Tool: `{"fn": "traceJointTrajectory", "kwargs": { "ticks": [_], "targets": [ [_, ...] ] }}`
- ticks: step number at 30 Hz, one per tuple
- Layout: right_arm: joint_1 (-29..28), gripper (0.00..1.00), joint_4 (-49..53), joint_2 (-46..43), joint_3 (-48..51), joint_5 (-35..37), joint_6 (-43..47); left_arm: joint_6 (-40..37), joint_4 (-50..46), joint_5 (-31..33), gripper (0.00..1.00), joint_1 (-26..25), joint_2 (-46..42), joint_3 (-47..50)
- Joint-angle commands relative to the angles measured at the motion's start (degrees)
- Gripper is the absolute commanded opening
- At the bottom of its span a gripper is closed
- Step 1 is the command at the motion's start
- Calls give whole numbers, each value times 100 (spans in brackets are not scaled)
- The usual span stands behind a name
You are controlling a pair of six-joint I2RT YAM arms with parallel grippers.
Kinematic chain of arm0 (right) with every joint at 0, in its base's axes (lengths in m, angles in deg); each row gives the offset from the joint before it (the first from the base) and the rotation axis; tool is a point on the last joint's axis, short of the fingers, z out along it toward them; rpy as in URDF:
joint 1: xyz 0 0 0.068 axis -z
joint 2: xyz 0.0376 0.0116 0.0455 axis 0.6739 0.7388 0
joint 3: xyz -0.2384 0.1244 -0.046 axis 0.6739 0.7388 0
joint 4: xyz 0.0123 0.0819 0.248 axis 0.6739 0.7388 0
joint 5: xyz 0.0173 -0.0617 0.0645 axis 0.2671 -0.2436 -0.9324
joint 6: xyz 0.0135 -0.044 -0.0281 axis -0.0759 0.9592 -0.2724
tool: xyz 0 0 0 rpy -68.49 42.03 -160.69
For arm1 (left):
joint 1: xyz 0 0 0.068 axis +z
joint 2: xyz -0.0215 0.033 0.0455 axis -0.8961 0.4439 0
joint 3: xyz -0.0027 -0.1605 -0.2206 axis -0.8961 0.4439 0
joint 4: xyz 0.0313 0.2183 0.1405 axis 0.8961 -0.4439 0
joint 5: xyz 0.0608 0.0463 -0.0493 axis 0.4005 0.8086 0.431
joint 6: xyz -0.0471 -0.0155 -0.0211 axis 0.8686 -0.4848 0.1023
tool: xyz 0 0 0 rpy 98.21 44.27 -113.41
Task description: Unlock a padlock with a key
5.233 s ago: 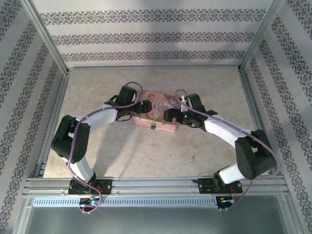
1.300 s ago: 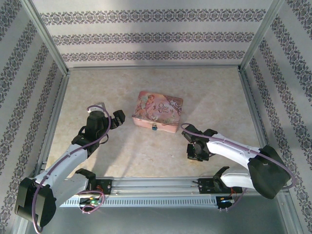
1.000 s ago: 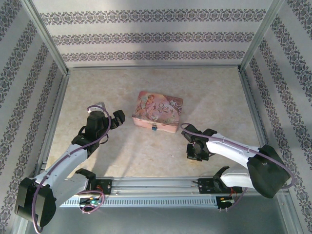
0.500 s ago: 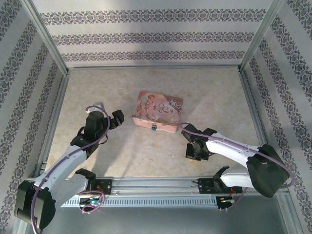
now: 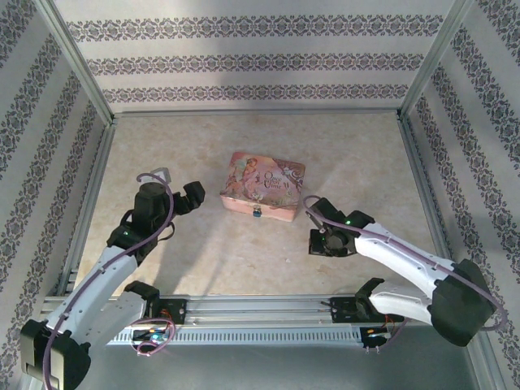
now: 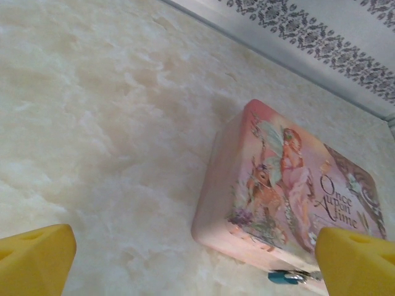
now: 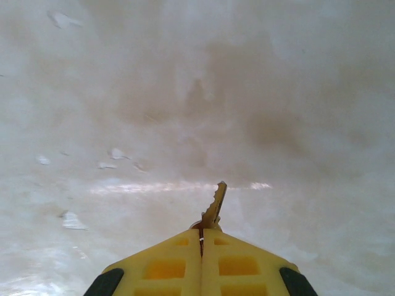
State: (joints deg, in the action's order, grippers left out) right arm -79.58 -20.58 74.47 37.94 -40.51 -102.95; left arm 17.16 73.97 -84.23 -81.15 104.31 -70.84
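right gripper (image 7: 201, 235): fully closed, yellow pads pressed together, pinching the key (image 7: 214, 205)
key: thin toothed blade sticks out past the pad tips, leaning a bit to the right in the wrist view; head hidden between the pads; can't tell if the tip touches the surface
right gripper place: over bare worktop (image 5: 211, 260), right of centre, between the pink box (image 5: 262, 185) and the near edge, apart from the box
left gripper (image 5: 188, 197): jaws spread wide, nothing in them; yellow fingertips (image 6: 34, 259) sit at the two bottom corners of the left wrist view
left gripper place: left of the box, near it, not touching, aimed at it
padlock (image 6: 291, 277): tiny, blue part plus a silvery bit, hanging at the box's front wall, the side facing the near edge; in the top view a small blue dot at the middle of that wall
pink box: flat, lid shut, fairy picture and "Once Upon a Time" lettering on top; sits about mid worktop, turned slightly askew
key to padlock: well apart
worktop: pale marbled surface, small whitish scuffs under the right gripper
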Motion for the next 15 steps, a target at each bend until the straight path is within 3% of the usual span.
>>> {"fn": "traceJointTrajectory", "kwargs": {
  "ticks": [1, 9, 15],
  "targets": [
    [85, 0, 140, -127, -333, -13, 653, 348, -378, -484, 99, 70, -31, -186],
    [-50, 0, -653, -598, -927, -42, 2035, 782, -33, -1661, 92, 69, 309, -487],
    [-386, 0, -1388, -688, -1275, -147, 3105, 1010, 747, -2721, 86, 5, 653, -651]
  ]
}}
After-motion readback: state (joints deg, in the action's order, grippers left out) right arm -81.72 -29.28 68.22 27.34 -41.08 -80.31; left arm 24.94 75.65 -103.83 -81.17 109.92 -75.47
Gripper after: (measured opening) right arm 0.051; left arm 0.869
